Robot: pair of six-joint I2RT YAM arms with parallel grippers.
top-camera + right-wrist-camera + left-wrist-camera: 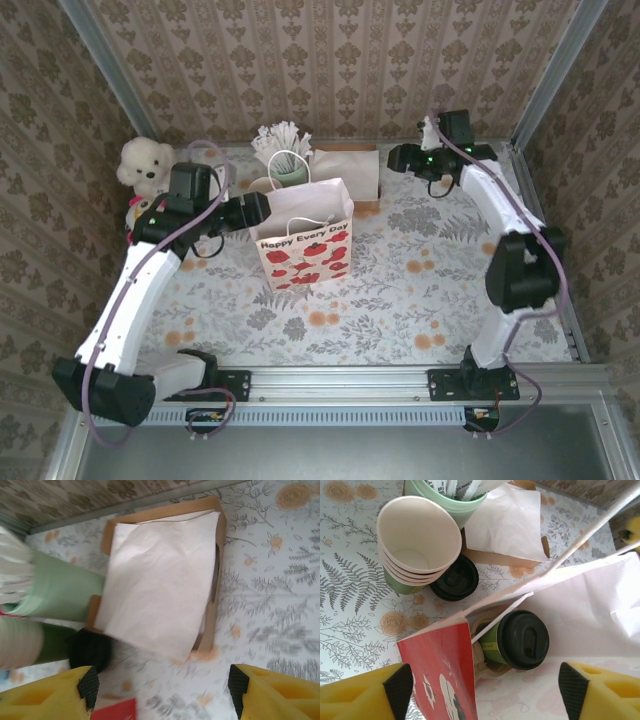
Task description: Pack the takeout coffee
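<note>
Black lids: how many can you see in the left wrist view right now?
2. One black lid caps the green cup lying inside the paper bag. One loose lid lies on the table against the stack of cups. More could be hidden deeper in the bag.

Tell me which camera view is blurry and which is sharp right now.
Right wrist view: soft all over, the pale green holder and white paper smeared. Left wrist view: crisp on the lidded cup inside the bag; the near yellow fingers look softer. Top external view: even light, no harsh glare.
</note>
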